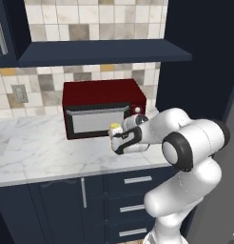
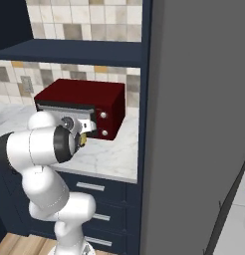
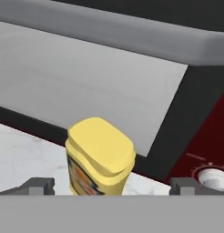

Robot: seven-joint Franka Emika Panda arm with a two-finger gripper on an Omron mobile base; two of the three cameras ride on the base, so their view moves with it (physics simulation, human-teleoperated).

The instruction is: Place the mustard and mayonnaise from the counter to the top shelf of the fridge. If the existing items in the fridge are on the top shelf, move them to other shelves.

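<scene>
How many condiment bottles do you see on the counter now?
1. A yellow-capped bottle stands on the marble counter in front of the red microwave, between the open gripper's fingertips. A second bottle may be hidden behind the arm.

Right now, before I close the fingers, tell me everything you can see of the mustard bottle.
The mustard bottle stands upright on the white marble counter, just in front of the red microwave's grey door. It looks like plastic: a pale yellow, rounded, stepped cap over a yellow body with a colourful label, too blurred to read. The open gripper straddles it, one of the fingers on each side, neither visibly touching.
</scene>
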